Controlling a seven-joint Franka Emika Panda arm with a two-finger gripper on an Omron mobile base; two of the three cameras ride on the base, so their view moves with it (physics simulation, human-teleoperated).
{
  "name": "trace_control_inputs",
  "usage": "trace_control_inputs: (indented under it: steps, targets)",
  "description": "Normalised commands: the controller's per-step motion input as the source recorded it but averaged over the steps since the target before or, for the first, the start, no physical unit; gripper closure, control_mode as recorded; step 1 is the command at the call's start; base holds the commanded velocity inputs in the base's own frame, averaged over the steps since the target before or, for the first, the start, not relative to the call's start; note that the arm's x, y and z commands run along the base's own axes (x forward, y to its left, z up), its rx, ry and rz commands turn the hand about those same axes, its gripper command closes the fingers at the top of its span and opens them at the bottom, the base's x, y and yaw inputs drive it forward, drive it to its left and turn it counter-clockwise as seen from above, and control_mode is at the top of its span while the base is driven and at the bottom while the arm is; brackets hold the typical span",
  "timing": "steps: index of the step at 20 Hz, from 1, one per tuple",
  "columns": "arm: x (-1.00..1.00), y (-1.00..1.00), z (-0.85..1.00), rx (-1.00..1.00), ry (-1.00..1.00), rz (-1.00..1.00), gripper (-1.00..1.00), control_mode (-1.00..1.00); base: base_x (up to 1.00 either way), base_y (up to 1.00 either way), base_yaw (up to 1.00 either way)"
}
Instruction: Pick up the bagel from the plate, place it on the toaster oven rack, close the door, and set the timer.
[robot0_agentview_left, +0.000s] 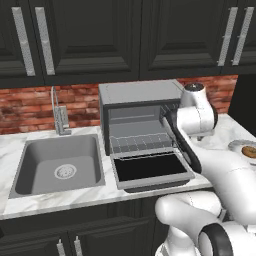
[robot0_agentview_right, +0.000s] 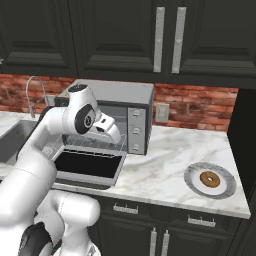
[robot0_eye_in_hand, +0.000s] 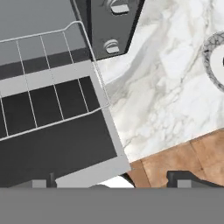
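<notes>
The bagel (robot0_agentview_right: 210, 179) is a small golden-brown ring lying on the pale plate (robot0_agentview_right: 191, 176), at the right of the marble counter. Both also show at the right edge of the left base view, bagel (robot0_agentview_left: 249, 151) on plate (robot0_agentview_left: 236, 145). The grey toaster oven (robot0_agentview_right: 117, 94) has its door (robot0_agentview_right: 89, 164) dropped flat, and the wire toaster oven rack (robot0_agentview_right: 92, 145) is pulled partly out over it. My gripper (robot0_agentview_right: 117, 138) hangs open and empty above the door's right front corner, well left of the plate. In the hand view the fingertips (robot0_eye_in_hand: 189, 179) stand wide apart by the door's front edge, with the plate's rim (robot0_eye_in_hand: 212, 57) far off to the right.
A steel sink (robot0_agentview_left: 57, 165) with a faucet (robot0_agentview_left: 60, 115) lies left of the oven. The oven's control knobs (robot0_agentview_right: 135, 131) face front on its right side. Black cabinets (robot0_agentview_right: 125, 35) hang overhead, against a brick backsplash (robot0_agentview_right: 200, 107). Bare marble counter (robot0_agentview_right: 160, 160) stretches between oven and plate.
</notes>
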Motion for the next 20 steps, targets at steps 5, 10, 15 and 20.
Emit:
trace_control_inputs:
  steps: [5,10,15,20]
  targets:
    - [0.01,-1.00,0.00,0.00,0.17,0.02,-1.00,-1.00,0.00,0.00,0.00]
    - [0.02,-1.00,-0.06,-0.01,0.14,0.04,-1.00,-1.00,0.00,0.00,0.00]
    - [0.01,-0.88,-0.30,-0.04,0.04,0.01,-1.00,-1.00,0.00,0.00,0.00]
    - [0.14,-0.57,-0.36,-0.07,0.00,0.00,-1.00,-1.00,0.00,0.00,0.00]
